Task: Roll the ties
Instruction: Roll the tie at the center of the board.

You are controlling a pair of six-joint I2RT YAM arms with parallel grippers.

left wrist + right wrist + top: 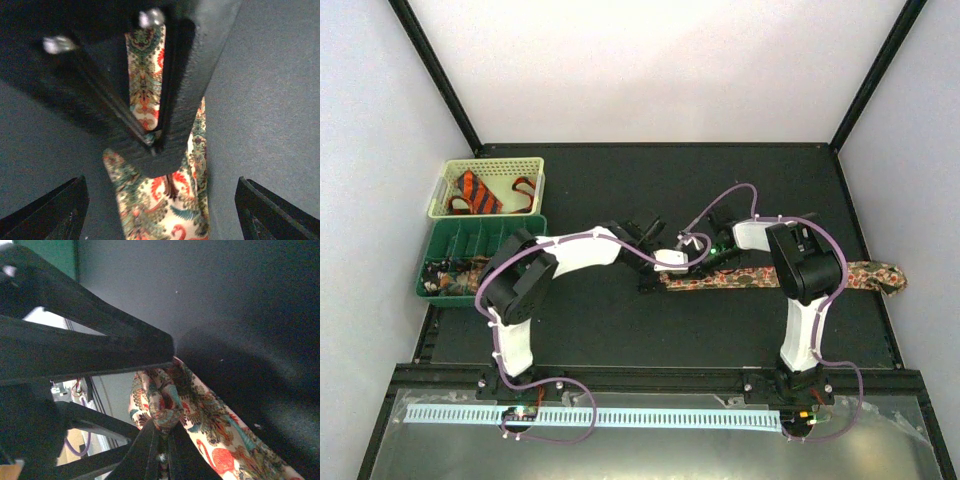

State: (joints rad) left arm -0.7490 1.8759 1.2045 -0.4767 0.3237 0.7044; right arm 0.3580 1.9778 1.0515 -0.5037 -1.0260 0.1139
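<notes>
The paisley tie (740, 280) looks limp and light, best held at its bunched end, where the right gripper (164, 390) has its jaws pinched; the left gripper (161, 182) jaws gape.

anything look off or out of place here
The patterned tie lies stretched across the table, but its wide end runs past the right edge, bunched there. Nothing else stands out.

Left arm (570, 250) elbow raised, forearm reaching right toward table centre; left gripper (160, 182) jaws spread wide, holding nothing; right arm (807, 300) upright, forearm bent left and down; right gripper (164, 400) clamped tight on tie (210, 425) fold; grippers close together, facing
</notes>
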